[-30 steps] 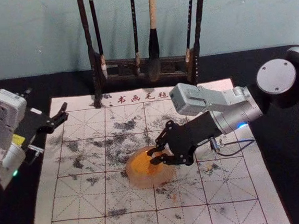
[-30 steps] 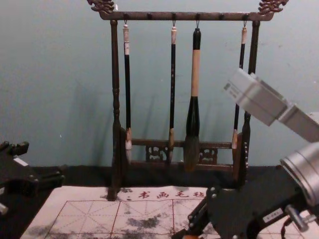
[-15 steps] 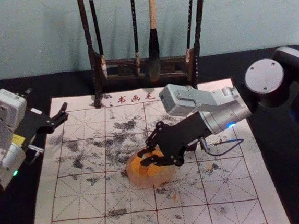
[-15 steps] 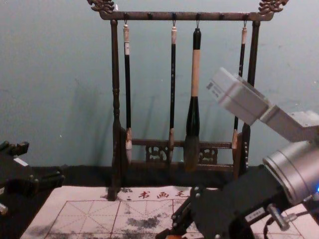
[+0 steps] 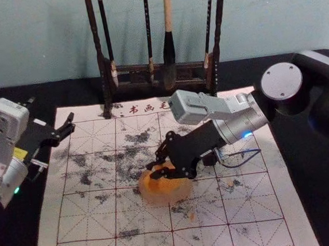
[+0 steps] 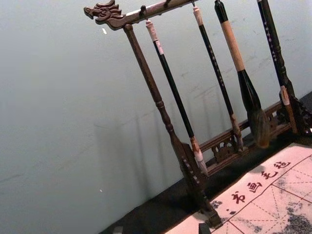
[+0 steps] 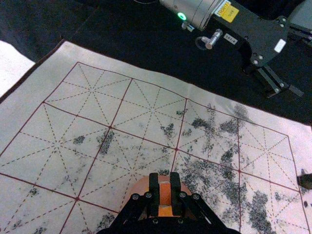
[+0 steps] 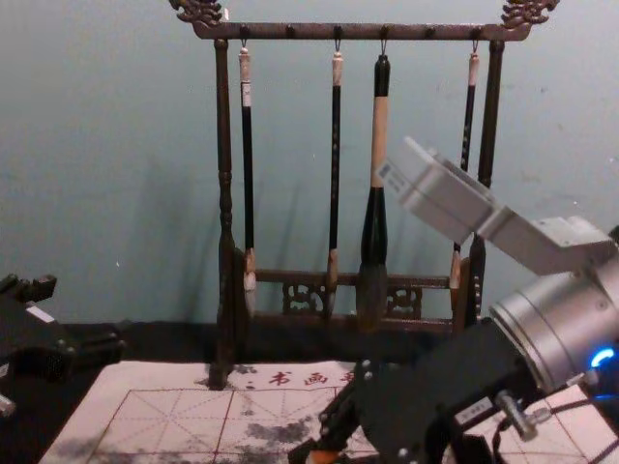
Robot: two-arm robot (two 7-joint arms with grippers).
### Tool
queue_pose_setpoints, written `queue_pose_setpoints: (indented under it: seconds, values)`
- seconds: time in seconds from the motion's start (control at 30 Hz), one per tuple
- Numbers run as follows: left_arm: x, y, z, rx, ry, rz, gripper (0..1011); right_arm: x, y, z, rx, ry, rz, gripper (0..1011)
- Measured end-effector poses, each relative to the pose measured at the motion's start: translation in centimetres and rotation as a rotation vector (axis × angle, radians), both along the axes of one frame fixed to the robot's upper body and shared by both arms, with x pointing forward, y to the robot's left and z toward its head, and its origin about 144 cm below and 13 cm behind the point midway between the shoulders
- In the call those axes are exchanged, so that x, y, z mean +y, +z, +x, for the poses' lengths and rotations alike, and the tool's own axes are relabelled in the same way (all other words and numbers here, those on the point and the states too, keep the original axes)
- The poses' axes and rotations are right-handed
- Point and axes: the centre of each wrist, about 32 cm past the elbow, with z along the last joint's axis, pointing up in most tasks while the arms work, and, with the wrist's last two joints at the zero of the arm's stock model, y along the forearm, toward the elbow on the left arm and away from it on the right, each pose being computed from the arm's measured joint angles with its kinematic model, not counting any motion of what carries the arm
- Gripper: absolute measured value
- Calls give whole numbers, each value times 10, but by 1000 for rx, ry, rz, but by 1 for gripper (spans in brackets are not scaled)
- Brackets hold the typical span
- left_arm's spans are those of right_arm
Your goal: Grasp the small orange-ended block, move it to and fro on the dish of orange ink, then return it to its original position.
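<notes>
My right gripper (image 5: 154, 171) is over the left part of the orange ink dish (image 5: 166, 199), reaching in from the right. In the right wrist view, its fingers are closed around the orange-ended block (image 7: 165, 194), with the gripper (image 7: 165, 179) holding it on both sides. Part of the dish (image 7: 142, 185) shows behind the fingers. The block (image 8: 324, 456) also appears low in the chest view, beneath the gripper (image 8: 311, 448). Whether it touches the ink is hard to tell. My left gripper (image 5: 51, 113) is parked open at the left; in its wrist view the gripper (image 6: 161, 229) has its tips apart.
A dark wooden rack (image 5: 104, 76) with several hanging brushes stands at the back, against the wall. The dish rests on a white gridded felt mat (image 5: 257, 198) with black ink stains. A small dark object (image 5: 210, 159) sits just behind the right gripper.
My right gripper has shifted left across the dish, carrying the block from the middle toward the dish's left side. The dish and my left arm look unmoved.
</notes>
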Motion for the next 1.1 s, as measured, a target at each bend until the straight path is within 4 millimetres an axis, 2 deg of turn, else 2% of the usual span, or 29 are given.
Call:
queue_pose_setpoints:
  seconds: [1.1]
  values:
    - [0, 0, 0, 0, 0, 0, 1001, -12, 4, 6, -36, -63, -17, 132]
